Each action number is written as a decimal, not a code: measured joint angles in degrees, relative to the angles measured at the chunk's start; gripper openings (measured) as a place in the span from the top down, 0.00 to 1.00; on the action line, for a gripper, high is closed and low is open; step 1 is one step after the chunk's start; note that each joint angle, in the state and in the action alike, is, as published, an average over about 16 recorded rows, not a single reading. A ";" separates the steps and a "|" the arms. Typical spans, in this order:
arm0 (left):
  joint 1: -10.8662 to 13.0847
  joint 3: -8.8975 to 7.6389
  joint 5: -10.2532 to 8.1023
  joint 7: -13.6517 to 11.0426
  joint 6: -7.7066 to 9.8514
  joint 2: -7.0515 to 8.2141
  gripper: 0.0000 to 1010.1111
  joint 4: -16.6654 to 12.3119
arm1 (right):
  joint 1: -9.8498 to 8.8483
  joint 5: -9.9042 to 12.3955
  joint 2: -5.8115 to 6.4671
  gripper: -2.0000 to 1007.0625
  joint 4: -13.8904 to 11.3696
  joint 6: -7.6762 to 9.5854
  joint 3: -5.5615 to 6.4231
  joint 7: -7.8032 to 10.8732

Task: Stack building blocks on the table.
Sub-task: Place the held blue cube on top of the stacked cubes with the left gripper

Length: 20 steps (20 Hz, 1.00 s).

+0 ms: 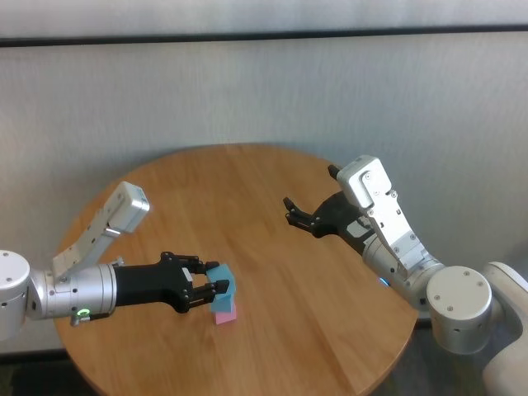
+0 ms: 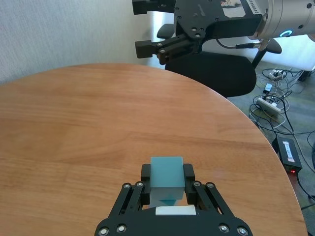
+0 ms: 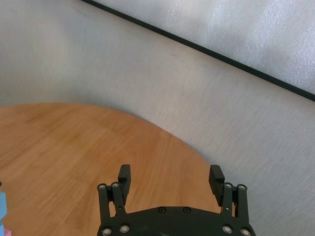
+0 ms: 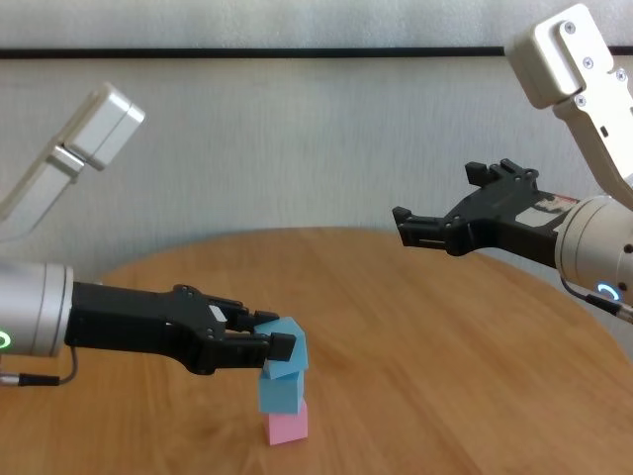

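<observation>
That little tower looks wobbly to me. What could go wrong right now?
The top blue block, held in the left gripper, sits tilted on the lower blue block rather than flat. If released like this, it may slide off. The lower blue block rests on a single pink block, so a nudge from the gripper could topple the stack. The right gripper hangs open, well clear.

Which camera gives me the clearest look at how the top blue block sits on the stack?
Chest view: side-on, the top blue block, tilted in the left gripper, over the lower blue block and pink block. Head view foreshortens the stack; left wrist shows only its top; right wrist barely catches the stack's edge.
</observation>
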 joint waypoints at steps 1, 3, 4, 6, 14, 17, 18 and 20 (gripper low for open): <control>-0.05 0.07 -0.04 0.02 0.01 0.01 0.61 0.04 | 0.00 0.00 0.00 0.01 0.00 0.00 0.00 0.00; -0.12 0.17 -0.12 0.05 0.03 0.03 0.61 0.11 | 0.00 0.00 0.00 0.01 0.00 0.00 0.00 0.00; -0.15 0.21 -0.16 0.06 0.04 0.03 0.61 0.13 | 0.00 0.00 0.00 0.01 0.00 0.00 0.00 0.00; -0.20 0.27 -0.21 0.07 0.06 0.04 0.61 0.17 | 0.00 0.00 0.00 0.01 0.00 0.00 0.00 0.00; -0.17 0.22 -0.17 0.06 0.07 0.05 0.57 0.13 | 0.00 0.00 0.00 0.01 0.00 0.00 0.00 0.00; -0.15 0.19 -0.15 0.06 0.06 0.05 0.52 0.10 | 0.00 0.00 0.00 0.01 0.00 0.00 0.00 0.00; -0.14 0.18 -0.14 0.06 0.06 0.05 0.49 0.09 | 0.00 0.00 0.00 0.01 0.00 0.00 0.00 0.00; -0.12 0.16 -0.12 0.06 0.06 0.05 0.45 0.08 | 0.00 0.00 0.00 0.01 0.00 0.00 0.00 0.00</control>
